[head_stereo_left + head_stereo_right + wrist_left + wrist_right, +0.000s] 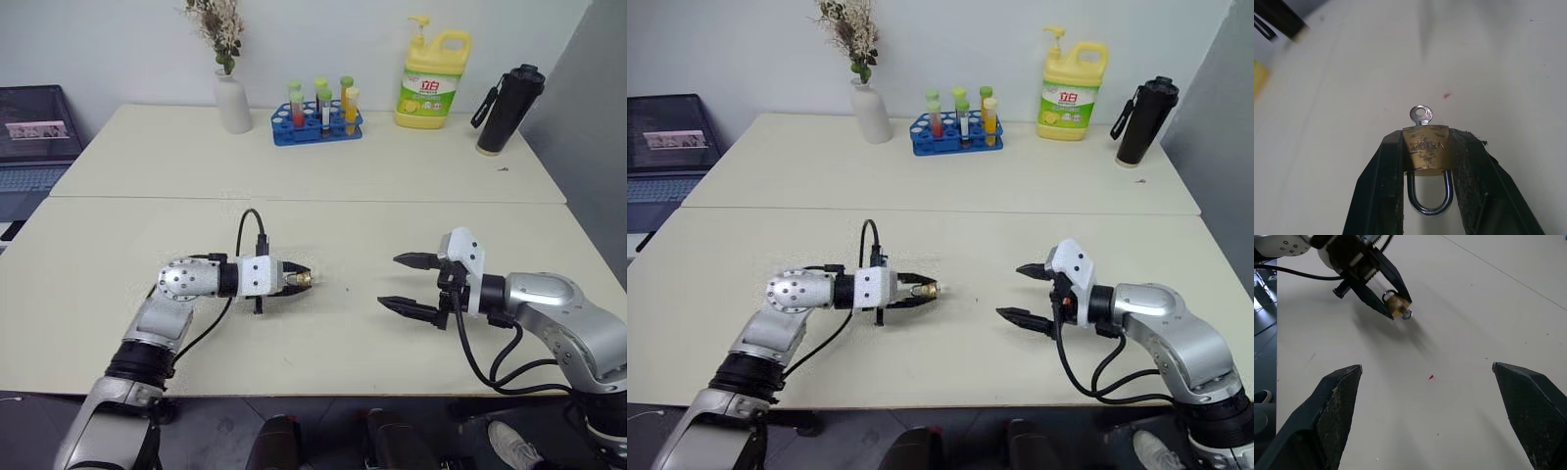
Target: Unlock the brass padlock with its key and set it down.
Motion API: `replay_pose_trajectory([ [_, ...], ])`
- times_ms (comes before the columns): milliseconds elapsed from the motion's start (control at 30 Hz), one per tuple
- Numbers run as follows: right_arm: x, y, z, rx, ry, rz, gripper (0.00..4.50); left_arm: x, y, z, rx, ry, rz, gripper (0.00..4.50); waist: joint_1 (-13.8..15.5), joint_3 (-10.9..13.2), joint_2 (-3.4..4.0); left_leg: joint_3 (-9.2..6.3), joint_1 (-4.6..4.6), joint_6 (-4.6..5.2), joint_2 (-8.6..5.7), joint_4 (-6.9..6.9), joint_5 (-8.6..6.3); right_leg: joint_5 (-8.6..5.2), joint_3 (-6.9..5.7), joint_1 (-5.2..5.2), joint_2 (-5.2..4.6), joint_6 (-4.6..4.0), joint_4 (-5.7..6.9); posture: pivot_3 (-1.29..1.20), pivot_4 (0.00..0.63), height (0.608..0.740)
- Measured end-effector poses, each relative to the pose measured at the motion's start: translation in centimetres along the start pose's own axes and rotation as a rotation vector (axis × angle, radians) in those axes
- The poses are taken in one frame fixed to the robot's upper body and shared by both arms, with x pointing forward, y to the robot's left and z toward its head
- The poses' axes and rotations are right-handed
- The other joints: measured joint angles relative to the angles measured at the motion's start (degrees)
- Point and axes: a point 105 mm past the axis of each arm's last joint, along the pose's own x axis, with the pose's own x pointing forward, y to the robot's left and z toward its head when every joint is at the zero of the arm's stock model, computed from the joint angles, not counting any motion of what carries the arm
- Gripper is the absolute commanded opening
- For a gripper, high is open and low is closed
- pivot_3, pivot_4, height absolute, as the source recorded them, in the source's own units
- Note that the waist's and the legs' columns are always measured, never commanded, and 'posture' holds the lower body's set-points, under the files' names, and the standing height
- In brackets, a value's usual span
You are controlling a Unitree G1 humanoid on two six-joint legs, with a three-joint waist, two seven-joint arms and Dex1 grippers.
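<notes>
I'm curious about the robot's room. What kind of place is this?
Probably a lab or test room. Two plain tables pushed together carry a rack of test tubes, a soap jug, a vase and a black bottle.

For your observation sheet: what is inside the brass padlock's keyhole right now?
The key: its round bow sticks out of the brass padlock, gripped by the left gripper. Its blade is hidden inside the body.

Both arms wear silver-grey metal shells with black joints, white wrist blocks and looping black cables, the left gripper [299, 280] and right gripper [409, 284] ending in tapered black fingers.
</notes>
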Motion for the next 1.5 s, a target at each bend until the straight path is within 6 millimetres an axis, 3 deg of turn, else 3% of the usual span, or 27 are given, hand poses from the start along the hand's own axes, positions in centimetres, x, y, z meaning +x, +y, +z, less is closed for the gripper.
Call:
replay_pose_trajectory([
  [100,-0.2,-0.1,0.1,0.013,-0.019,0.005,4.50,-0.2,-0.4,1.3,0.139,-0.047,0.016,0.97,0.0,0.0,0.00,0.02,0.01,0.00,0.01,0.00,0.00,0.00,0.00,0.00,-0.01,-0.01,0.01,0.00,0.150,0.740],
  [433,1.6,1.8,1.2,0.215,-0.071,0.161,4.50,0.0,-0.7,5.1,0.355,-0.177,0.098,0.97,-0.1,0.0,0.00,0.03,0.01,0.00,0.02,-0.01,0.00,0.00,0.01,0.00,0.00,-0.01,0.00,0.00,0.150,0.740],
  [667,3.2,2.7,1.9,0.279,-0.117,0.209,4.50,0.2,-2.3,5.6,0.416,-0.195,0.043,0.97,-0.2,0.0,0.01,0.01,0.02,0.00,0.04,-0.02,0.00,0.00,-0.03,0.00,0.01,-0.01,0.02,0.00,0.150,0.740],
  [1100,4.3,3.0,1.7,0.365,-0.101,0.234,4.50,0.3,-2.0,5.8,0.495,-0.183,0.075,0.97,-0.2,0.0,0.01,0.02,0.02,0.00,0.03,-0.01,0.00,0.00,-0.02,0.00,0.00,0.00,0.02,0.00,0.150,0.740],
  [1233,4.6,3.3,1.6,0.375,-0.096,0.247,3.53,0.3,-1.9,5.8,0.504,-0.175,0.086,0.97,-0.2,0.0,0.01,0.02,0.02,0.00,0.03,-0.01,0.00,0.00,-0.02,0.00,0.01,0.00,0.02,0.00,0.150,0.740],
  [1500,5.1,3.8,1.5,0.385,-0.082,0.274,0.48,0.3,-1.6,5.8,0.518,-0.170,0.105,0.97,-0.2,0.0,0.01,0.02,0.02,0.00,0.03,-0.01,0.00,0.00,-0.03,0.00,0.00,0.00,0.01,0.00,0.150,0.740],
])
